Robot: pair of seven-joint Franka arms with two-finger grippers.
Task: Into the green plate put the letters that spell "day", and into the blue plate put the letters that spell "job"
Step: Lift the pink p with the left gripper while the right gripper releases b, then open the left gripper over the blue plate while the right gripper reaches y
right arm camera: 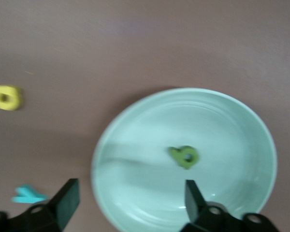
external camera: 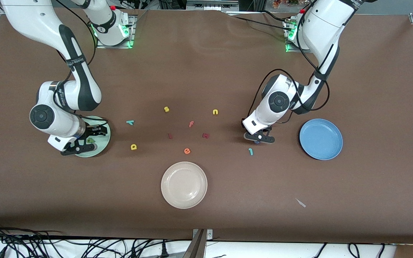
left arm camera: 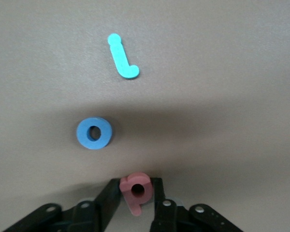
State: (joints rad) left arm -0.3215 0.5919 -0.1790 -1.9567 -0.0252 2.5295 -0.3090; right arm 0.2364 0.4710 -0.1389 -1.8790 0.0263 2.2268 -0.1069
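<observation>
Your left gripper point(left arm camera: 135, 195) is pinching its fingers onto the salmon letter point(left arm camera: 135, 191) on the tabletop beside the blue o point(left arm camera: 94, 133); grip's shallow, letter may be twisting out. Right gripper point(right arm camera: 130, 198), fingers apart, is hovering over the green plate point(right arm camera: 232, 111) holding the dark green letter point(right arm camera: 184, 156)

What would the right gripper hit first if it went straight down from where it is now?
Probably the green plate: the right gripper hangs open over it, with the dark green letter lying slightly off the gap between its fingers.
</observation>
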